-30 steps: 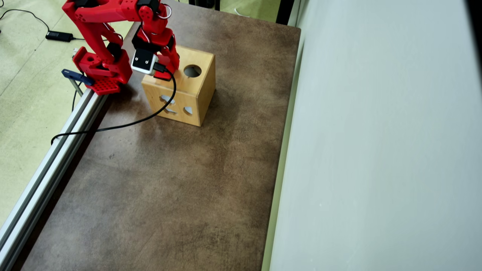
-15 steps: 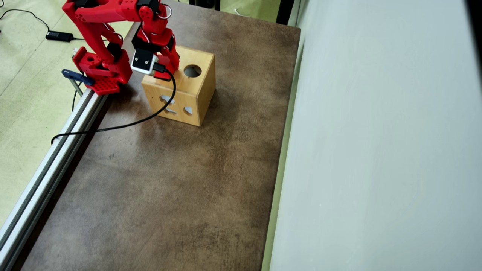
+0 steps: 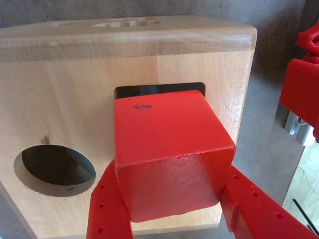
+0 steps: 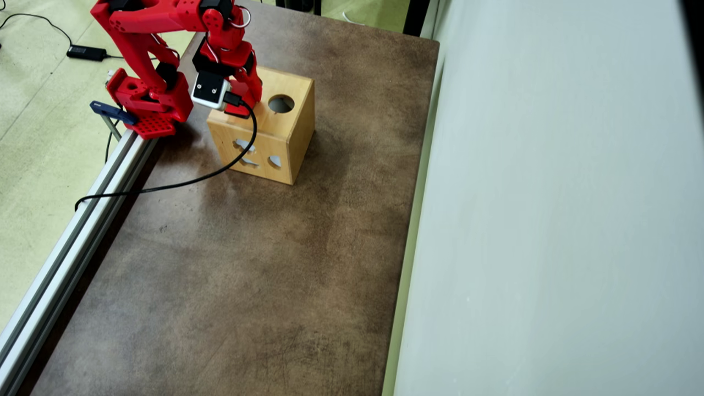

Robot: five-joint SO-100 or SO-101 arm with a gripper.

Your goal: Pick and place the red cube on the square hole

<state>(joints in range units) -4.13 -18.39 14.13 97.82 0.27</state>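
In the wrist view we see the gripper (image 3: 172, 211) clamped on the red cube (image 3: 169, 149), one finger (image 3: 107, 209) pressed to each side. The cube sits over the square hole (image 3: 159, 89), hiding all but a dark strip along its far edge; the round hole (image 3: 55, 169) lies left. Overhead, the arm (image 4: 220, 49) covers cube and hole; we note only the wooden box (image 4: 280, 137) on the table (image 4: 247, 275).
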